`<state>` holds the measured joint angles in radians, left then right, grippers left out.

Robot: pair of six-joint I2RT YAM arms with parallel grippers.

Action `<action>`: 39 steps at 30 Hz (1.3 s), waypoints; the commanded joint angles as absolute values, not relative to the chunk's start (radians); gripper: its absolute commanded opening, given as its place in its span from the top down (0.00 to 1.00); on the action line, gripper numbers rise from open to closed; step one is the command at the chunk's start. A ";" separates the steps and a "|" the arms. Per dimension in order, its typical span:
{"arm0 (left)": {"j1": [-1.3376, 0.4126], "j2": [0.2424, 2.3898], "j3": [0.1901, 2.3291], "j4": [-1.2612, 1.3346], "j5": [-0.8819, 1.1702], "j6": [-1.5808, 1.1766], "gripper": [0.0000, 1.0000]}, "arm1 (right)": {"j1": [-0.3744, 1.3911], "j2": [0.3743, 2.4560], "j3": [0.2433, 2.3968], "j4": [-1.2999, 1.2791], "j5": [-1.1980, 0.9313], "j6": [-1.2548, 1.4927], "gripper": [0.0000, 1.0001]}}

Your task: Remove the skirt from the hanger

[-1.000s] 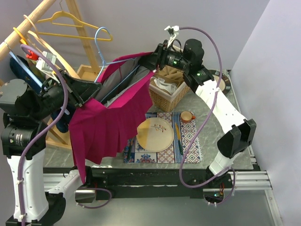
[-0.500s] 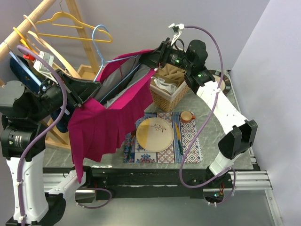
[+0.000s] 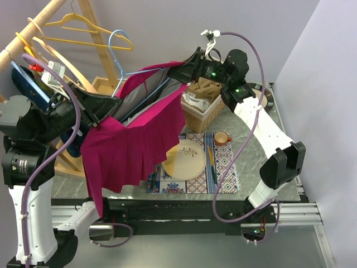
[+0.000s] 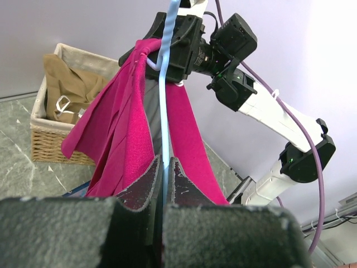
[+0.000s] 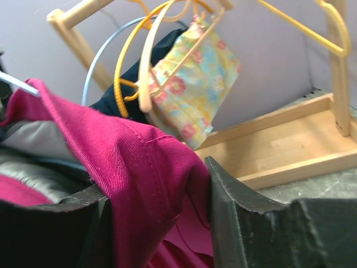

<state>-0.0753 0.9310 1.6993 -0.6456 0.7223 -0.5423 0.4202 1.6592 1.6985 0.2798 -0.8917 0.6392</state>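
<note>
The magenta skirt [image 3: 134,145] hangs on a light-blue wire hanger [image 3: 120,42], its waistband stretched between my two grippers above the table's left half. My left gripper [image 3: 110,104] is shut on the hanger's wire [image 4: 163,84], which runs straight up between the fingertips of the left gripper [image 4: 164,163]. My right gripper [image 3: 183,69] sits at the far end of the waistband. In the right wrist view a bunched fold of skirt [image 5: 145,162] fills the right gripper [image 5: 159,187] and presses against both fingers [image 5: 226,192]. The skirt's grey lining [image 3: 136,95] shows inside.
A wooden clothes rack [image 3: 39,22] with yellow hangers [image 3: 83,25] and hung garments stands at the back left. A wicker basket [image 3: 203,111] sits under the right gripper. A plate [image 3: 187,159], a cup [image 3: 222,138] and cutlery lie on a patterned placemat [image 3: 223,173].
The right gripper's jaws have narrowed onto the waistband and it has shifted slightly up and right. The skirt's hem has moved only slightly right, over the plate's edge. The left gripper has kept its hold.
</note>
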 commanded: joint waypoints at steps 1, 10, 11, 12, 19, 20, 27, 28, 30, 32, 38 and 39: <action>-0.071 0.913 1.716 -0.491 0.710 -0.532 0.99 | 0.403 1.618 1.700 0.400 -1.019 0.690 0.42; -0.071 0.931 1.721 -0.540 0.653 -0.492 0.99 | 0.345 1.569 1.663 0.476 -0.939 0.833 0.22; -0.071 0.931 1.717 -0.535 0.655 -0.495 0.99 | 0.344 1.565 1.669 0.428 -0.924 0.815 0.23; -0.071 0.928 1.712 -0.531 0.660 -0.499 0.99 | 0.344 1.556 1.672 0.408 -0.905 0.780 0.24; -0.071 0.927 1.701 -0.503 0.670 -0.514 0.99 | 0.344 1.525 1.641 0.387 -0.835 0.744 0.26; -0.071 0.927 1.697 -0.500 0.670 -0.515 0.99 | 0.344 1.525 1.640 0.384 -0.827 0.742 0.25; -0.071 0.914 1.680 -0.474 0.709 -0.522 0.99 | 0.344 1.517 1.635 0.374 -0.733 0.736 0.62; -0.071 0.910 1.672 -0.463 0.718 -0.523 0.99 | 0.345 1.520 1.634 0.379 -0.723 0.741 0.65; -0.072 0.896 1.646 -0.422 0.745 -0.537 0.99 | 0.348 1.532 1.644 0.382 -0.718 0.747 0.73; -0.071 0.891 1.640 -0.410 0.755 -0.548 0.99 | 0.351 1.540 1.655 0.364 -0.710 0.739 0.79; -0.071 0.885 1.652 -0.407 0.756 -0.537 0.99 | 0.351 1.546 1.683 0.246 -0.569 0.649 0.95; -0.071 0.876 1.652 -0.400 0.740 -0.538 0.99 | 0.350 1.569 1.701 0.220 -0.565 0.625 0.95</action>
